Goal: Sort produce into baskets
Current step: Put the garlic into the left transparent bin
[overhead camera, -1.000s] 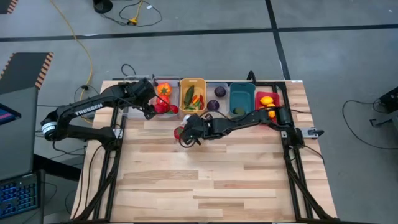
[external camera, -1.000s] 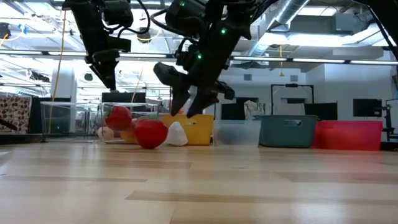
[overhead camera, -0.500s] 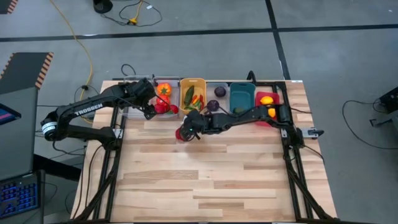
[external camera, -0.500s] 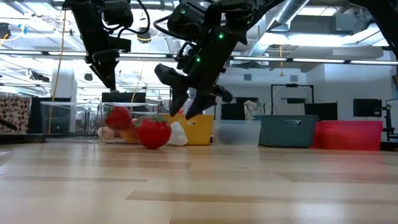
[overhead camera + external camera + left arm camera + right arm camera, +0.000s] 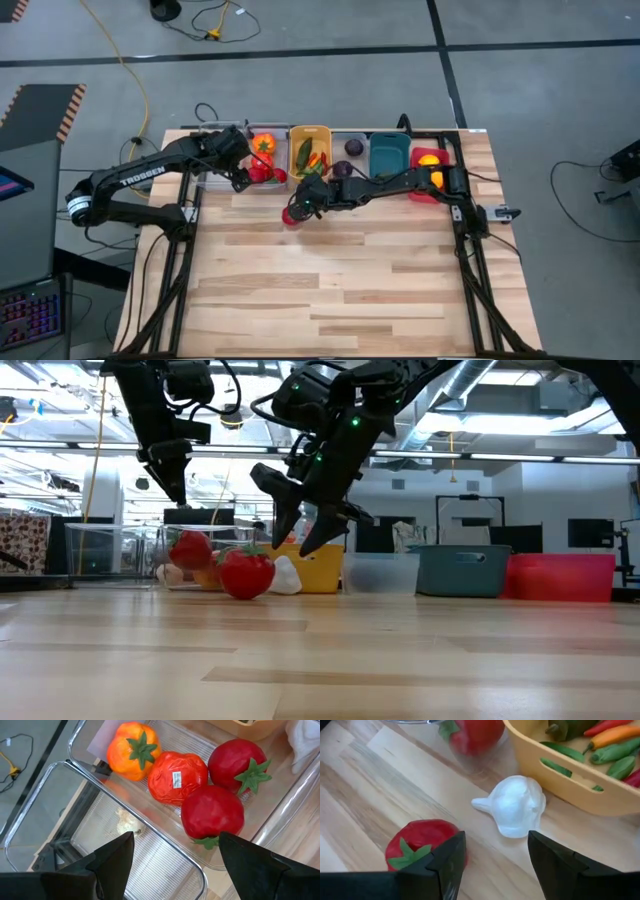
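In the high view's upper centre, the right gripper (image 5: 300,204) hovers with jaws spread wide, gripping nothing, over a white garlic (image 5: 515,806) and a red tomato (image 5: 420,844) lying on the table (image 5: 340,280) — just before the yellow basket (image 5: 309,134). The left gripper (image 5: 172,851), jaws wide too, hangs above the clear basket (image 5: 172,854) holding tomatoes, at upper left.

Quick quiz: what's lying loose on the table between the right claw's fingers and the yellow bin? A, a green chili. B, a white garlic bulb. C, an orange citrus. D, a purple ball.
B: in the right wrist view a white garlic rests on the bare wood just ahead of the open right claw, beside the yellow bin; a loose tomato lies nearby.
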